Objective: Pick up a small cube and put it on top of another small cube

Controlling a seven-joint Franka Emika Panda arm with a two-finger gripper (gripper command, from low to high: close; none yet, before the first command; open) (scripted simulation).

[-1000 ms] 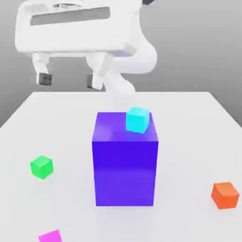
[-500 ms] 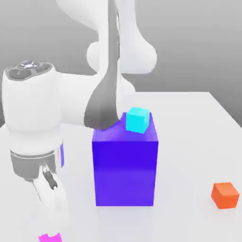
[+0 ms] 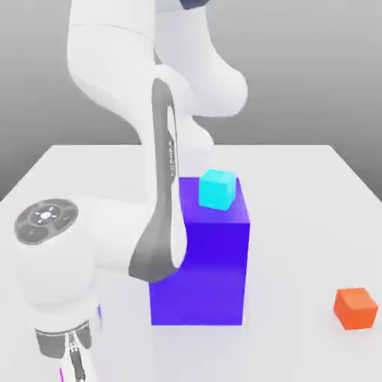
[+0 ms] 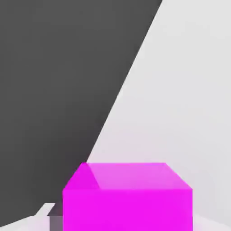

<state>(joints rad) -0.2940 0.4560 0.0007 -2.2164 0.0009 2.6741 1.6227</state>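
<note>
My pincer point(image 3: 74, 365) sits low at the table's point(image 3: 298, 186) near edge, at the exterior view's bottom left; can't tell how far it's closed or if it grips the magenta cube point(image 4: 127, 198), which sits right up close in hand cam; blue-violet block point(image 3: 205, 268) w/ cyan cube point(image 3: 218, 189) on top stands beside my arm; orange cube point(image 3: 355, 307) far right.

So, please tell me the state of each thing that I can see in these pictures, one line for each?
Small magenta-pink cube: on the white table, close under the hand camera.
Small cyan cube: resting on the big blue-violet block.
Big blue-violet block: upright on the table.
Small orange cube: on the table, apart, at the exterior view's right.
</note>
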